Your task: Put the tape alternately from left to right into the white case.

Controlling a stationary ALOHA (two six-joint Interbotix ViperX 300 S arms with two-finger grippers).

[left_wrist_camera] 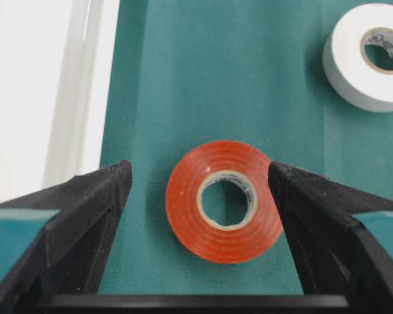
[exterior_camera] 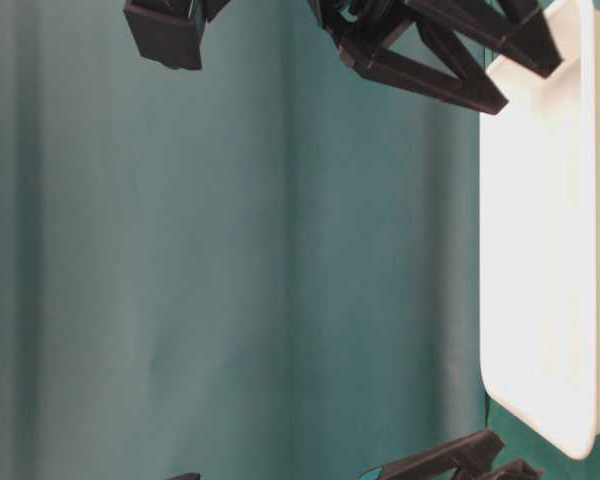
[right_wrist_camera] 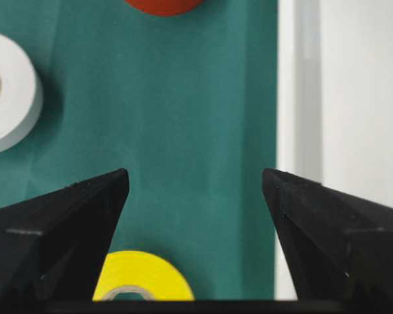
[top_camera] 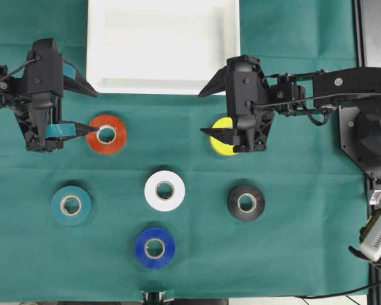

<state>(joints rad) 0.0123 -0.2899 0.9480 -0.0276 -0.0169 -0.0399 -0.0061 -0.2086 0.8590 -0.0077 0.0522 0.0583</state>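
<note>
Two robot arms hang over a green cloth (top_camera: pixel 292 254) on which six rolls of tape lie flat, none yet inside the white case (top_camera: pixel 163 44) at the top edge of the overhead view. The left gripper (top_camera: pixel 92 111) stands with its jaws spread wide and holds nothing; in its wrist view the red roll (left_wrist_camera: pixel 224 201) lies on the cloth between the two fingers, clear of both. The right gripper (top_camera: pixel 206 111) is likewise wide apart and empty (the yellow roll (top_camera: pixel 221 143) sits beneath it, half hidden by the wrist, and shows only as an arc at the bottom of that arm's camera). Lower on the cloth, the teal roll (top_camera: pixel 70 204), the white roll (top_camera: pixel 164 190) and the black roll (top_camera: pixel 246 203) form a loose row, with the blue roll (top_camera: pixel 155 248) nearest the bottom edge. The table-level view shows only the cloth, the case's rim and dark finger tips.
</note>
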